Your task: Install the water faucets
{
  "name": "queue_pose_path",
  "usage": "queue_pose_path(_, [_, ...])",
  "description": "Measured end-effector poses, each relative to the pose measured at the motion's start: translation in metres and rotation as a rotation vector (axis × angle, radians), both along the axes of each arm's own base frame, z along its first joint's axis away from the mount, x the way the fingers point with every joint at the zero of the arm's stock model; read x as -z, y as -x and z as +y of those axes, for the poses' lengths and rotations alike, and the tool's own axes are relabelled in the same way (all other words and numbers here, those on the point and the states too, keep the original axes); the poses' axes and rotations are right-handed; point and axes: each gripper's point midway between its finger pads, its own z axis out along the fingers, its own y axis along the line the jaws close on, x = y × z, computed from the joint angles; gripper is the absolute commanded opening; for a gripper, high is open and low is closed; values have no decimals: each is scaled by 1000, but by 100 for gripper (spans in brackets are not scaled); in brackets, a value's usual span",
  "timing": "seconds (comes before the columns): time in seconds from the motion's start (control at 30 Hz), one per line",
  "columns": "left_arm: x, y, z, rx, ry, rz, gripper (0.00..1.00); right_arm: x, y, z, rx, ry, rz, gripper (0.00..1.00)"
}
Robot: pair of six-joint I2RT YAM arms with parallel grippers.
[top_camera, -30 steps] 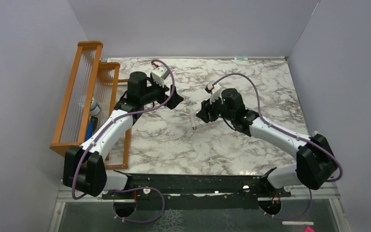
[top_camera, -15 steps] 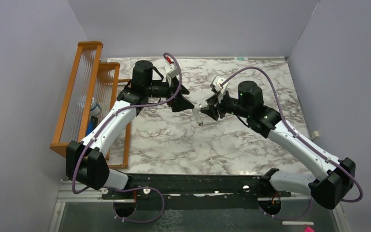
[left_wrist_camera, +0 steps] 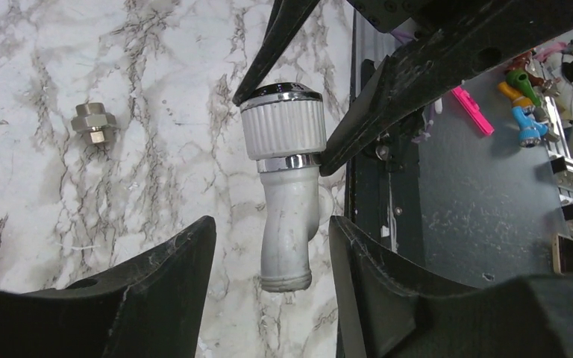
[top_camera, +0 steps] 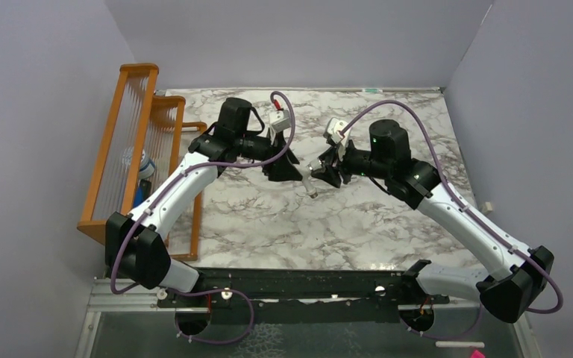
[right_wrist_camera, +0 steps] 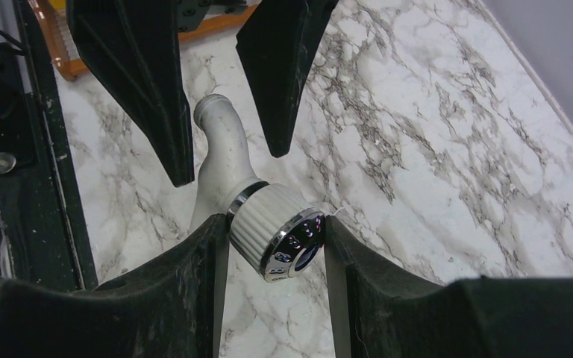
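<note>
Passing the tap (right_wrist_camera: 216, 149) between arms, we judge: our right gripper (right_wrist_camera: 272, 231) clenches its knob (right_wrist_camera: 287, 250) above the table (left_wrist_camera: 45, 60); our left gripper (left_wrist_camera: 271, 231) straddles the body, jaws apart, untouching; next it must close squarely before the right lets go; the nut (left_wrist_camera: 93, 123) lies on the table.
</note>
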Motion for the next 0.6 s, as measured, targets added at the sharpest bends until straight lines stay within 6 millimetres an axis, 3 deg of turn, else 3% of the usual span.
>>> queue_pose_path(0.23, [5, 12, -11, 56, -20, 12, 39, -6, 4, 2, -27, -8, -5, 23])
queue_pose_path(0.47, [8, 19, -15, 85, -29, 18, 0, -5, 4, 1, -33, 3, -10, 23])
queue_pose_path(0.6, [8, 19, -14, 87, -32, 17, 0, -4, 4, 2, -35, 4, -10, 24])
